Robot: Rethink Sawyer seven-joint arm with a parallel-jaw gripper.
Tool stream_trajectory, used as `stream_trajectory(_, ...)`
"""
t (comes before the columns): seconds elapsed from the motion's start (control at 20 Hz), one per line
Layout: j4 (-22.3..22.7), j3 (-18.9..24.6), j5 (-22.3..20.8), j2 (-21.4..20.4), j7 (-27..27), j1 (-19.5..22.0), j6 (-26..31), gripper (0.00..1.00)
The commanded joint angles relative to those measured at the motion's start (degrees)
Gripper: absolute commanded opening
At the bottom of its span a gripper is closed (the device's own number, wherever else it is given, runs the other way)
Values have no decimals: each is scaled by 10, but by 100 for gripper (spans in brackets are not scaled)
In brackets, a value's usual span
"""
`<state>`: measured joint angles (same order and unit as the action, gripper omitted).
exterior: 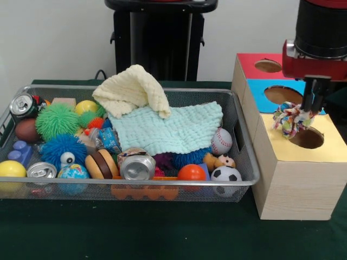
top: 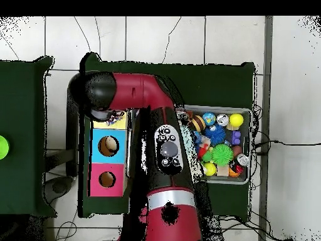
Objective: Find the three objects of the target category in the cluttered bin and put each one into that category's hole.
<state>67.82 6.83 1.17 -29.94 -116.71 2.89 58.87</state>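
The red and black arm hangs vertical, its pincer (exterior: 313,104) gripping a multicoloured knotted rope toy (exterior: 291,119) at the yellow hole's (exterior: 307,137) 10 o'clock rim.

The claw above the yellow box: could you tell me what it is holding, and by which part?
The claw is shut on a multicoloured knotted rope toy, gripping its upper right edge, over the hole in the yellow-topped wooden box.

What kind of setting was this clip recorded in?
Probably a robotics lab. A red and black robot arm works over a green-covered table holding a wire mesh bin of toys and a wooden sorting box with red, blue and yellow holed tops; loose cables lie on the tiled floor.
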Motion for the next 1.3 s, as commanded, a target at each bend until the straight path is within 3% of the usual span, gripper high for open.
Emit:
stream_trajectory(0.05, -28, -25, 18, 52, -169, -13, -12, 0)
stream_trajectory(0.5, -25, -26, 21, 67, -162, -19, -52, 0)
stream_trajectory(0.9, 22, -25, 18, 55, -131, -8, -120, 0)
stream_trajectory(1.3, 37, -70, 3, 47, -156, -26, -175, 0)
